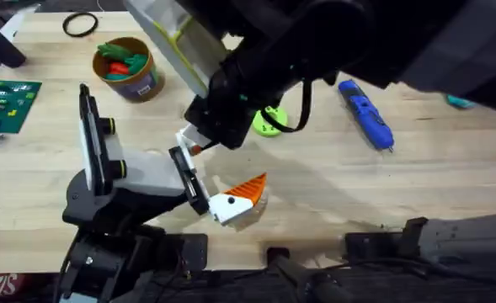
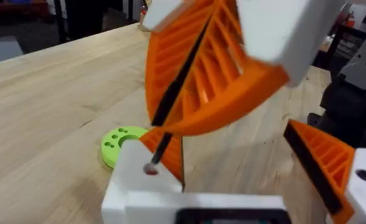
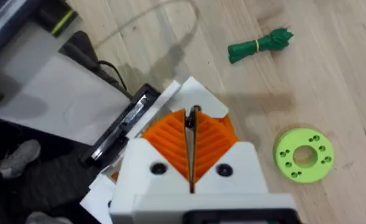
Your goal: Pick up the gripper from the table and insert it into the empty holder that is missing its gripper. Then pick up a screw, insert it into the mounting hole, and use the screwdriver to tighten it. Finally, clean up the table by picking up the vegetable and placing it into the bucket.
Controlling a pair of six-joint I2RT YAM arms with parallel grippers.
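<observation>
Right gripper [image 3: 192, 134] jaws pinch a screw [image 3: 192, 115] over the holder [image 1: 189, 178] — a tilt could drop it; left jaws unclear.

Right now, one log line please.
phase: screw insertion | right hand: shut on screw | left hand: open | screwdriver: on table, untouched

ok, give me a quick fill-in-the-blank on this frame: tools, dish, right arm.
1. The pen-shaped screwdriver is ___ in colour.
2. The right gripper has its fingers ___ on a thin dark rod.
3. The small round dish with holes in it is lime-___.

Missing words: blue; shut; green.
</observation>
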